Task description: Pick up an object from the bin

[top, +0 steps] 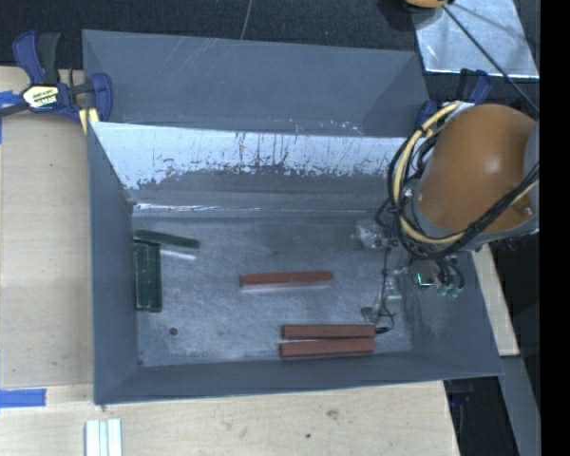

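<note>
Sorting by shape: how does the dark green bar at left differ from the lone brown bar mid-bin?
The dark green bar runs up the view; the lone brown bar runs across. The green one meets another green piece at its top; the brown one touches nothing. Both are slim, flat-lying.

The orange wrist cover [475, 174] hides the upper part of the gripper [382, 319] and some of the right wall of the bin [451, 340]. A dark speck [174, 331] on the floor just below the green bar [149, 275] is too small to identify.
</note>
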`<state>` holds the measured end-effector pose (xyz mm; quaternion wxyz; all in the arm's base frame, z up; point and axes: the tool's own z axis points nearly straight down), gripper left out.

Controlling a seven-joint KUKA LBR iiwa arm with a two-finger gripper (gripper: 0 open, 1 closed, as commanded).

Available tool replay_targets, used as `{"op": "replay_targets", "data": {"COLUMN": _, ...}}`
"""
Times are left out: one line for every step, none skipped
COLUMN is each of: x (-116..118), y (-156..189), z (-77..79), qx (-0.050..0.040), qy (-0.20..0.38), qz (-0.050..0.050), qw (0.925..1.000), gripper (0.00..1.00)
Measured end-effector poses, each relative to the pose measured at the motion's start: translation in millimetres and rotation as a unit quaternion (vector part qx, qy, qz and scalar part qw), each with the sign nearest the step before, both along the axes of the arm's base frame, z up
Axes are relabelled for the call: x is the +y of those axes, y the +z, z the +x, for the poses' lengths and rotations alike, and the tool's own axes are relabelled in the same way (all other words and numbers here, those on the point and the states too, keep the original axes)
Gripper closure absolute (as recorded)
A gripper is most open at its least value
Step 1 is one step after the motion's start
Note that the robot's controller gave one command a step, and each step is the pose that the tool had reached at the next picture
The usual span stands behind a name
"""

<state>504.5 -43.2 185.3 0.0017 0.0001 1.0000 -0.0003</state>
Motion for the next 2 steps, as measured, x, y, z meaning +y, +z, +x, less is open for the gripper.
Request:
{"op": "replay_targets", "data": {"x": 23.5, "y": -44.9, "z": 29.6, "qx": -0.0028, "qy": 0.031, "qz": -0.001, "qw": 0.9995, "gripper": 0.0}}
{"op": "replay_targets", "data": {"x": 27.9, "y": -72.3, "z": 35.0, "qx": 0.0029, "qy": -0.001, "qz": 0.001, "qw": 1.0, "gripper": 0.0}}
